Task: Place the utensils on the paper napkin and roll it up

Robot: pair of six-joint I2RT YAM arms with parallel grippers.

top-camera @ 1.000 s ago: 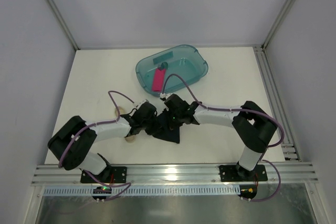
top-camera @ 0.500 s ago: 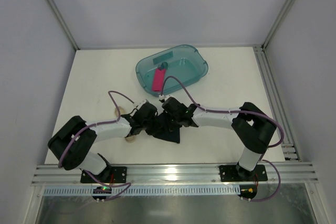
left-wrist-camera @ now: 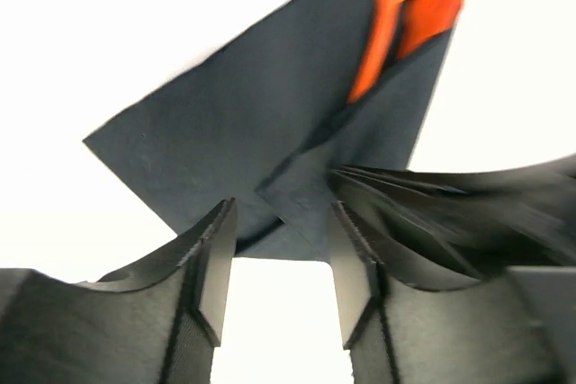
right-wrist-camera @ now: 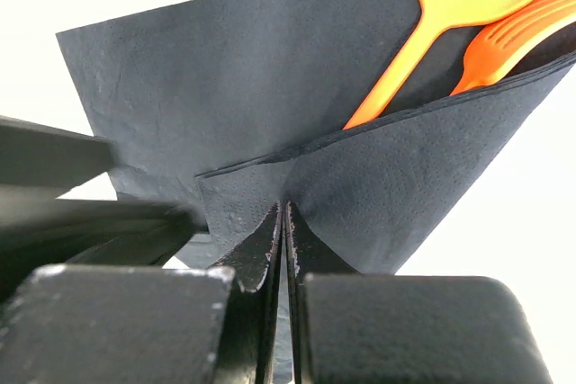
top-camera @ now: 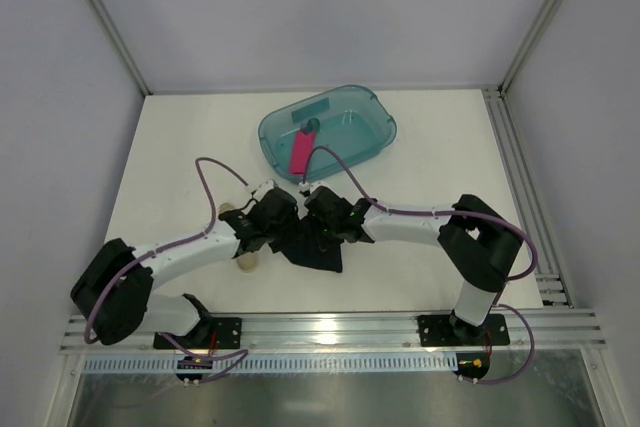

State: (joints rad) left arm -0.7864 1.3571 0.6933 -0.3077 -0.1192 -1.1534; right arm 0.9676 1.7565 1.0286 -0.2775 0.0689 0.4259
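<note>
Well, starting on my left: my left pincer (left-wrist-camera: 281, 222) stands with its jaws apart and holds nothing, its tips right at the near corner of the paper napkin (left-wrist-camera: 216, 114). That black sheet lies on the worktop (top-camera: 170, 167) between my two arms, with one flap folded over. The utensils (left-wrist-camera: 396, 2), an orange spoon and fork, lie on it ahead and to the right of the left pincer. Their handles are slipped under the flap and their heads poke out at the far corner, so their long axis slants from that corner back toward my tips. On the right, my right pincer (right-wrist-camera: 284, 218) is closed, its tips pressing on the flap just inside its edge. I judge both arms about equally near. The roll should turn about the handles' line, so my left should take the near corner.
</note>
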